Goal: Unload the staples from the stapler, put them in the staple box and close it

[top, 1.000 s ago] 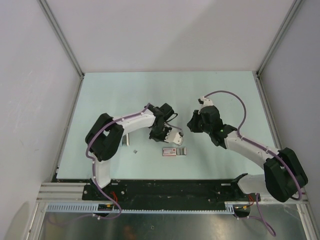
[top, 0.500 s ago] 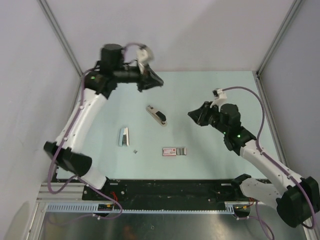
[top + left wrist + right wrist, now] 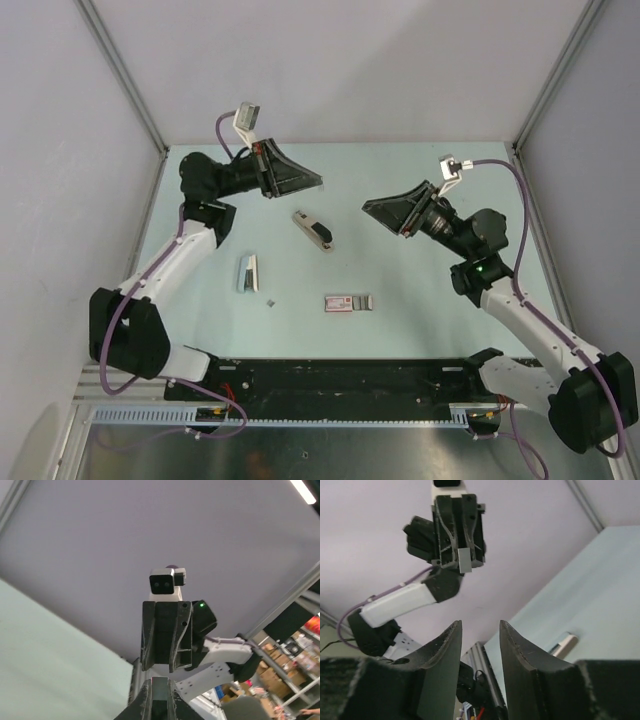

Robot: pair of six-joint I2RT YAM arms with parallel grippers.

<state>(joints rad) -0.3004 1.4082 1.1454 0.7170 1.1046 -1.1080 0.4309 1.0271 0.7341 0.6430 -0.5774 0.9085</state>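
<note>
Cream-beige with a black top, the stapler (image 3: 313,230) lies flat near the middle of the pale green desk (image 3: 420,300), its length running from 11 to 5 o'clock, and nothing touches it. The staples (image 3: 247,273), a short silvery strip, are held in the left tool's fingertips; another object rests on the desk at about 8 o'clock from the stapler and well apart from it. A tiny dark bit (image 3: 270,300) sits just at 5 o'clock of that object. A flat pink-and-grey box (image 3: 349,302) lies at 5 o'clock from the stapler, nearer the arm bases. Both arms are raised above the desk and point toward each other. The left tool (image 3: 316,181) hangs at 12 o'clock from the stapler; its fingers are pressed together and grasp the staples. The right tool (image 3: 366,207) hangs at 2 o'clock from the stapler; in the right wrist view a clear gap shows between its two fingers, so it is released and empty.
</note>
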